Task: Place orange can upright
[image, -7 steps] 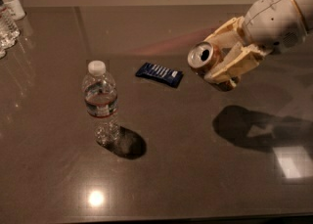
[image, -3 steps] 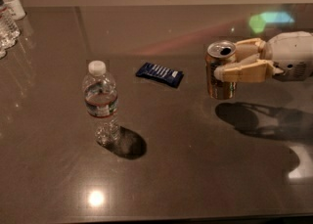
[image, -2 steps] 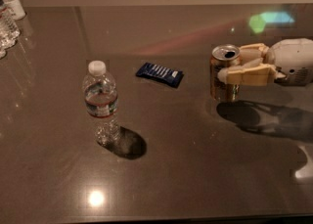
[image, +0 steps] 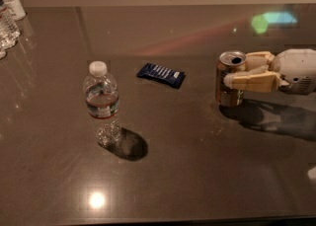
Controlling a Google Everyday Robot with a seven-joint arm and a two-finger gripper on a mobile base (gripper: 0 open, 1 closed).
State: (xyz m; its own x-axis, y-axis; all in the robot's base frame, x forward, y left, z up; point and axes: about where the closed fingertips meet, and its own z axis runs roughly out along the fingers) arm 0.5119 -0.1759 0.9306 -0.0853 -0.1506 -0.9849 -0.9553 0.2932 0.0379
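Observation:
The orange can (image: 228,94) is held upright just above the dark table (image: 197,161) at the right, its silver top with the pull-tab hole facing up. My gripper (image: 237,71) reaches in from the right edge, level with the table. Its beige fingers (image: 249,80) are closed around the can's upper half, one in front and one behind. The can's base is still slightly above the table, and the can's right side is hidden by the fingers.
A flat dark-blue snack wrapper (image: 161,74) lies left of the can. A clear water bottle with a white cap (image: 101,102) stands at centre left. More bottles (image: 9,20) stand at the far left edge.
My gripper has turned the can from lying tilted in the air to upright, lowered it towards the table and shifted it slightly right. The bottle and wrapper have not moved.

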